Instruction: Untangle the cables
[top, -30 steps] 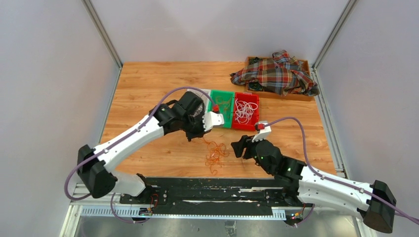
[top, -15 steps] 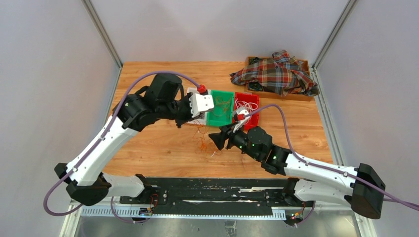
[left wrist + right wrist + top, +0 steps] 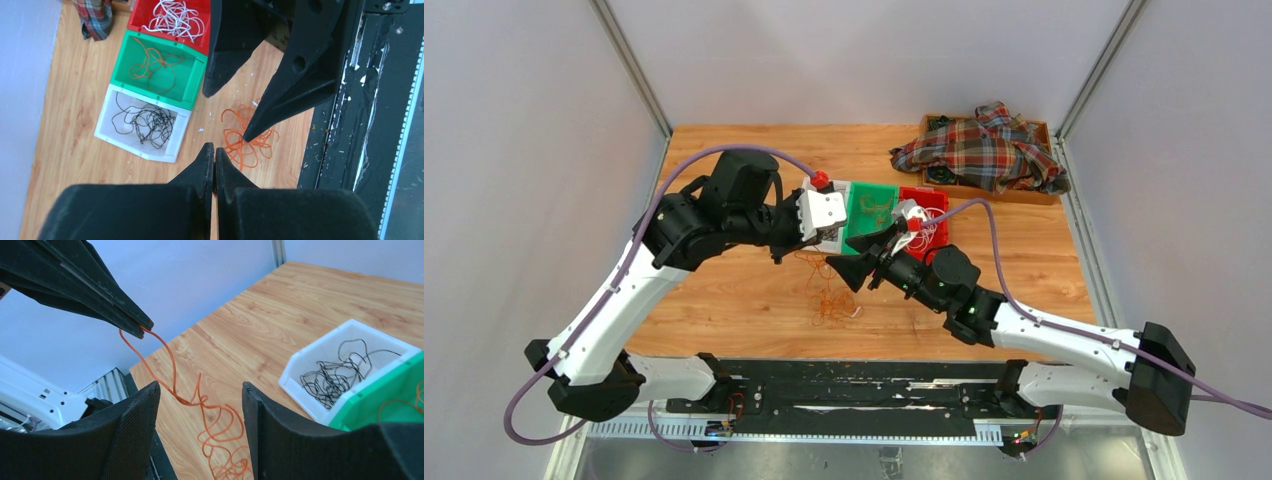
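A tangle of orange cables (image 3: 828,303) lies on the wooden table; it also shows in the left wrist view (image 3: 247,141). My left gripper (image 3: 779,252) is shut on one orange strand and holds it above the tangle; its closed tips (image 3: 142,329) show with the strand (image 3: 172,380) hanging down from them. My right gripper (image 3: 854,258) is open, its jaws either side of that hanging strand (image 3: 200,385) without touching it. The left gripper's closed jaws (image 3: 214,150) look down on the table, with the right fingers (image 3: 292,95) above the tangle.
Three bins stand in a row: white (image 3: 107,127) with black cables, green (image 3: 192,87) with orange cables, red (image 3: 137,15) with white cables. A plaid cloth (image 3: 984,150) fills a wooden tray (image 3: 1042,128) at the back right. The black rail (image 3: 844,385) runs along the near edge.
My left gripper rose, pulling an orange strand up from the tangle, which shifted left. My right gripper moved up and left until its open jaws flank the strand.
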Available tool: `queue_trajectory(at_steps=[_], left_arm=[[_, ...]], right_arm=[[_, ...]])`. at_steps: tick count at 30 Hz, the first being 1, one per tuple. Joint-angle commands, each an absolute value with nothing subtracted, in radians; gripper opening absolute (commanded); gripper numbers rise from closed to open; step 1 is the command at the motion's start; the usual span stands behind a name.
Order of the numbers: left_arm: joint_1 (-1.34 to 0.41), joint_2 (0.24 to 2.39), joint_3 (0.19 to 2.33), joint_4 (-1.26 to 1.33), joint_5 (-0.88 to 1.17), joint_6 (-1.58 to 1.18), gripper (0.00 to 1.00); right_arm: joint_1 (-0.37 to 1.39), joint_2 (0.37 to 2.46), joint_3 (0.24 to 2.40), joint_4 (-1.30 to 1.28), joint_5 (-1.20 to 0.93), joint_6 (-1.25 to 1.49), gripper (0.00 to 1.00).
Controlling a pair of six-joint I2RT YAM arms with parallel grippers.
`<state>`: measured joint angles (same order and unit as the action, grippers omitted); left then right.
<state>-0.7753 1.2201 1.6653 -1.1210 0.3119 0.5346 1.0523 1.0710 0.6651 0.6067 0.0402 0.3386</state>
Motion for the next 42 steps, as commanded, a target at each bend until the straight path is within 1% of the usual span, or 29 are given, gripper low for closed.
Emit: queue_trajectory(at_steps=[1,12,20,30,33,37,42], left_arm=[[-0.773,1.224,1.713,-1.126,0.353,0.494,0.0],[-0.775,1.228,1.743,-1.126,0.379,0.464,0.0],[-0.776,1.242,1.846,-1.163,0.443,0.424,0.0],[-0.778,1.23,1.944,-1.185,0.518,0.374,0.0],[-0.778,1.238,1.983,-1.183,0.523,0.375,0.0],[-0.778,1.269,2.095,-1.183,0.516,0.38,0.0],[-0.778,1.308,2.234,-1.184,0.456,0.433,0.0]], right_arm=[[1.045,1.1,0.722,0.695,-0.023,0.361,0.61],[1.045,1.207,0.768,0.75,-0.004,0.373,0.61],[1.039,1.305,0.778,0.765,0.146,0.374,0.6],[1.035,1.414,0.782,0.825,0.112,0.425,0.59],[1.035,1.43,0.779,0.827,0.106,0.432,0.59],[1.035,1.47,0.766,0.832,0.101,0.457,0.58],[1.035,1.52,0.723,0.87,0.084,0.51,0.56]])
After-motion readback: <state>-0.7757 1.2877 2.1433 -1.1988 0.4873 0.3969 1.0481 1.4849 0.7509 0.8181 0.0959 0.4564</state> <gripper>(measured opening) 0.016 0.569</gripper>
